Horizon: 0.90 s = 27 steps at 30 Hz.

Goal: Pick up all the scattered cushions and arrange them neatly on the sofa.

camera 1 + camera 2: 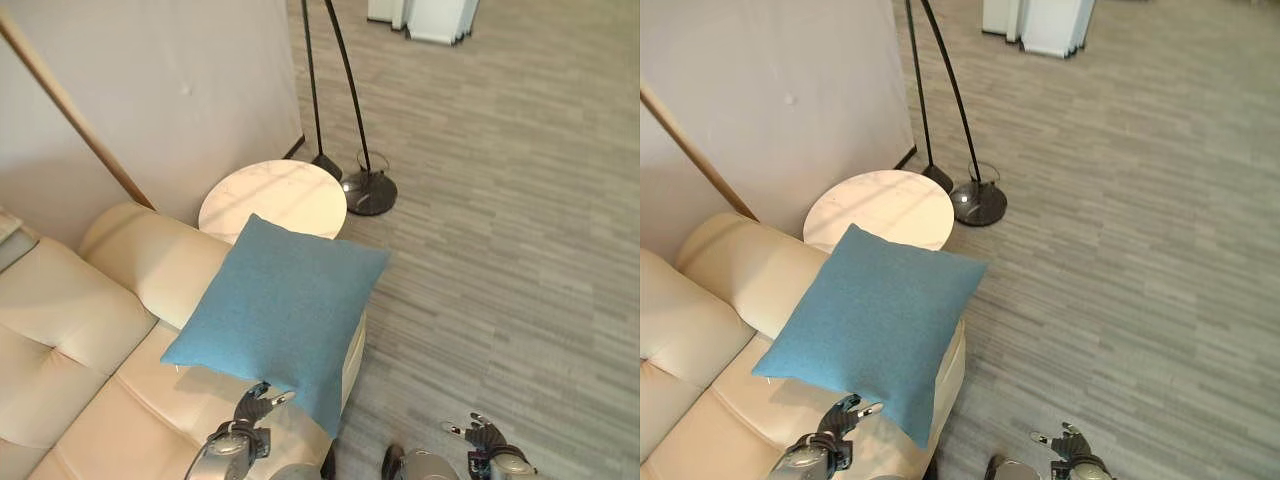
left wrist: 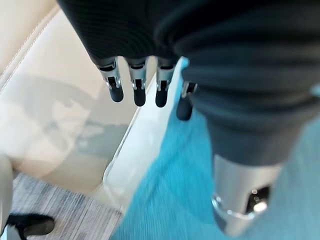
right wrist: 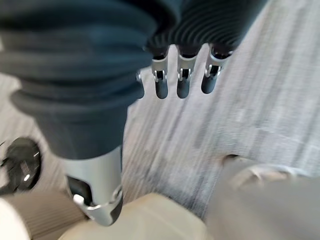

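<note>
No writing or label can be read on anything here. The blue cushion [image 1: 283, 310] lies tilted on the cream sofa [image 1: 80, 330], propped over the armrest at its right end, one corner hanging past the seat's near right edge. The left hand [image 1: 256, 408] hovers at the cushion's near corner, just beside it, its fingers [image 2: 137, 92] straight and fully open, pinching nothing. The right hand [image 1: 482, 434] hangs well to the right over the grey plank floor [image 1: 500, 200], fingers [image 3: 182, 85] straight and relaxed, empty. Beyond the armrest stands a round white side table [image 1: 272, 198], and just right of it the dark base of a floor lamp [image 1: 369, 190].
</note>
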Available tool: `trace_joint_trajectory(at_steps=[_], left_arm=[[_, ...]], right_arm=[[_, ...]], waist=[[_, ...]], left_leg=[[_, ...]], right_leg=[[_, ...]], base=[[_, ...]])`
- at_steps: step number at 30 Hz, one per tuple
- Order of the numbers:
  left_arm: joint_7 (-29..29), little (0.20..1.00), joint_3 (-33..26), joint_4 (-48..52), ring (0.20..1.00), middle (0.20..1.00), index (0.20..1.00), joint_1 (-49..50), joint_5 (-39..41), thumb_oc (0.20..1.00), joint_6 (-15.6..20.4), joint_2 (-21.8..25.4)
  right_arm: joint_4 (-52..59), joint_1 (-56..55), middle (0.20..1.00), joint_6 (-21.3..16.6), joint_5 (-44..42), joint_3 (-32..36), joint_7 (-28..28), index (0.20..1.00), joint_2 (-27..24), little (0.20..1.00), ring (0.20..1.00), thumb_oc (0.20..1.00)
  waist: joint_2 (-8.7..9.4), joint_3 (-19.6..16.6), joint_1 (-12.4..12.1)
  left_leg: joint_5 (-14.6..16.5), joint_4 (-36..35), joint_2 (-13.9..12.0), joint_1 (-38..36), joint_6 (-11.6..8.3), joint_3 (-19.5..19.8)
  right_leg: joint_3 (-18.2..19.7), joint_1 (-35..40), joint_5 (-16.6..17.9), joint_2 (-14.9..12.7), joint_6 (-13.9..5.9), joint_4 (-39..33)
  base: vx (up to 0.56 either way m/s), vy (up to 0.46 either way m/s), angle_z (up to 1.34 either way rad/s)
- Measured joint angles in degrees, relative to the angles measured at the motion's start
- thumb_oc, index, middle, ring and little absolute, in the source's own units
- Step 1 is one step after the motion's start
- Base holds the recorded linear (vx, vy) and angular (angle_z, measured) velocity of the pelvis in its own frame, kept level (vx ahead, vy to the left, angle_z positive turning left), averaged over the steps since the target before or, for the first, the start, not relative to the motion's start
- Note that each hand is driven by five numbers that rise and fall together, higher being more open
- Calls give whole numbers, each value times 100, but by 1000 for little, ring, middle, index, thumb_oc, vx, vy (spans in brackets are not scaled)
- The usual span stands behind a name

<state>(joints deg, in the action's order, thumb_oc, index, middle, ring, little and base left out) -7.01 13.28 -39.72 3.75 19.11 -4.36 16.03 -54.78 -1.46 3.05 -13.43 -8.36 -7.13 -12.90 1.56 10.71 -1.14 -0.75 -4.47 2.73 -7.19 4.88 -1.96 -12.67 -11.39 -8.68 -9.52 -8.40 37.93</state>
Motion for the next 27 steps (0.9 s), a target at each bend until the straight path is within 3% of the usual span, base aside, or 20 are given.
trace_joint_trajectory(at_steps=[1, 3, 4, 5, 6, 7, 8, 10, 11, 12, 15, 17, 18, 21, 22, 23, 24, 25, 26, 27], left_arm=[[-11, 1000, -4, -72, 1000, 1000, 1000, -5, 1, 1000, 17, 49], [-40, 1000, -25, -215, 1000, 1000, 1000, -68, 2, 1000, 12, 39], [-48, 1000, -29, -213, 1000, 1000, 1000, -9, 3, 1000, 12, 30], [-51, 1000, -28, -253, 1000, 1000, 1000, 26, 3, 1000, 8, 3], [-77, 1000, -42, -438, 1000, 1000, 1000, -80, 3, 1000, 3, -82], [-83, 1000, -45, -544, 1000, 1000, 1000, -168, 2, 1000, 13, -124], [-86, 1000, -57, -604, 1000, 1000, 1000, -163, 2, 1000, 23, -90], [-115, 1000, -172, -678, 1000, 1000, 1000, -85, 2, 1000, 11, -170], [-115, 1000, -199, -678, 1000, 1000, 1000, -49, 2, 1000, 15, -233], [-113, 1000, -207, -703, 1000, 1000, 1000, -19, 2, 1000, 19, -337], [-123, 1000, -215, -744, 1000, 1000, 1000, 14, 12, 1000, 47, -546], [-160, 1000, -209, -889, 1000, 1000, 1000, -55, 43, 1000, 63, -568], [-175, 1000, -218, -967, 1000, 1000, 1000, -121, 88, 1000, 76, -549], [-194, 1000, -218, -1099, 1000, 1000, 1000, -215, 222, 1000, 74, -423], [-195, 1000, -209, -1096, 1000, 1000, 1000, -212, 229, 1000, 69, -394], [-191, 1000, -205, -1105, 1000, 1000, 1000, -224, 229, 1000, 60, -402], [-188, 1000, -206, -1102, 1000, 1000, 1000, -255, 228, 1000, 60, -412], [-176, 1000, -205, -1101, 1000, 1000, 1000, -294, 228, 1000, 62, -422], [-167, 1000, -204, -1114, 1000, 1000, 1000, -273, 226, 1000, 59, -499], [-170, 1000, -200, -1062, 1000, 1000, 1000, -227, 224, 1000, 68, -676]], right_arm=[[-5, -35, 1000, 2, -1, 1, 18, 1000, 69, 1000, 1000, 1000], [-7, -50, 1000, 3, -6, 16, 18, 1000, 67, 1000, 1000, 1000], [-21, -90, 1000, -1, -8, 25, 19, 1000, 64, 1000, 1000, 1000], [-68, -60, 1000, -15, -15, 29, 13, 1000, 70, 1000, 1000, 1000], [-119, -26, 1000, -5, -23, 39, 14, 1000, 55, 1000, 1000, 1000], [-151, -10, 1000, -9, -35, 69, 11, 1000, 34, 1000, 1000, 1000], [-221, 39, 1000, 3, -36, 50, 3, 1000, 25, 1000, 1000, 1000], [-295, -16, 1000, 8, -31, 49, 3, 1000, 12, 1000, 1000, 1000], [-311, -16, 1000, 6, -29, 53, 4, 1000, -9, 1000, 1000, 1000], [-344, -64, 1000, 30, -20, 35, 14, 1000, -92, 1000, 1000, 1000], [-306, 3, 1000, 0, -18, -6, 26, 1000, -241, 1000, 1000, 1000], [-310, -30, 1000, -14, -19, -2, 26, 1000, -241, 1000, 1000, 1000], [-330, 14, 1000, -12, -19, -1, 23, 1000, -235, 1000, 1000, 1000], [-321, 64, 1000, -24, -21, 7, 19, 1000, -216, 1000, 1000, 1000], [-318, 48, 1000, -28, -23, -3, -1, 1000, -216, 1000, 1000, 1000], [-313, 46, 1000, -35, -24, -4, -14, 1000, -226, 1000, 1000, 1000], [-315, 45, 1000, -36, -25, -5, -26, 1000, -233, 1000, 1000, 1000], [-324, 4, 1000, -25, -25, -21, -28, 1000, -226, 1000, 1000, 1000], [-345, -4, 1000, -27, -27, -25, -27, 1000, -271, 1000, 1000, 1000], [-330, -19, 1000, -13, -40, 15, -23, 1000, -428, 1000, 1000, 1000]], waist=[[92, -44, -59], [54, -28, -50], [29, -15, -69], [-60, -18, -89], [-227, -53, 21], [-295, -36, 22], [-262, -61, -9], [-287, -98, 7], [-308, -128, 16], [-404, -189, 13], [-505, -272, -72], [-422, -315, -76], [-276, -277, -79], [4, -174, -133], [178, -122, -152], [224, -113, -127], [300, -76, -67], [359, -58, -38], [151, -114, -29], [-490, -189, 13]], left_leg=[[30, -10, 21, -7, 44, 247], [17, -8, -21, 24, 26, 463], [-55, 8, -49, 25, -80, 497], [21, -16, -83, 53, -50, 745], [17, -15, -202, 129, -69, 1081], [43, -1, -285, 159, -120, 1122], [49, -9, -295, 164, -264, 1195], [179, -50, -400, 87, -459, 1302], [202, -43, -517, 61, -464, 1276], [274, -35, -713, -8, -590, 1196], [377, 226, -1065, 87, -536, 1128], [284, 474, -1071, 240, -619, 1223], [114, 950, -1045, 552, -862, 1219], [-235, 1955, -915, 1134, -1233, 1089], [-408, 2150, -830, 1260, -1182, 840], [-536, 2295, -827, 1384, -1081, 447], [-530, 2423, -782, 1491, -1022, 42], [-337, 2406, -555, 1508, -884, -467], [-230, 2198, -514, 1526, -682, -655], [67, 1634, -942, 1485, -676, -808]], right_leg=[[283, -134, -166, 78, 141, -42], [506, -63, -175, 189, 225, -668], [516, 65, 40, 177, 253, -1396], [793, 42, 95, 257, 324, -1805], [1490, 223, 254, 471, 234, -2798], [1999, 304, 420, 612, 111, -3306], [2035, 402, 727, 480, 88, -3906], [1530, 668, 1415, 409, 129, -4214], [1367, 744, 1527, 461, 177, -4284], [1143, 837, 1585, 607, 284, -4301], [898, 921, 1636, 931, 530, -4284], [764, 936, 1594, 981, 681, -4300], [652, 967, 1546, 1002, 753, -4300], [420, 1083, 1450, 931, 899, -4301], [295, 1141, 1396, 833, 1008, -4300], [142, 1134, 1374, 776, 1036, -4303], [6, 1105, 1359, 705, 1057, -4304], [-50, 1059, 1286, 580, 982, -4307], [-75, 1101, 1042, 656, 621, -4195], [-175, 538, 495, 1009, 1093, -2466]], base=[[129, -83, 85], [87, -75, 74], [137, -161, 57], [176, -210, 89], [142, -219, 85], [165, -270, 97], [209, -305, 50], [272, -385, 48], [229, -404, 54], [144, -318, 36], [149, -444, 22], [77, -444, 56], [50, -433, 63], [25, -220, 51], [52, -230, 43], [45, -158, 52], [118, -71, 65], [102, -33, 59], [159, -41, 61], [85, 3, 96]])
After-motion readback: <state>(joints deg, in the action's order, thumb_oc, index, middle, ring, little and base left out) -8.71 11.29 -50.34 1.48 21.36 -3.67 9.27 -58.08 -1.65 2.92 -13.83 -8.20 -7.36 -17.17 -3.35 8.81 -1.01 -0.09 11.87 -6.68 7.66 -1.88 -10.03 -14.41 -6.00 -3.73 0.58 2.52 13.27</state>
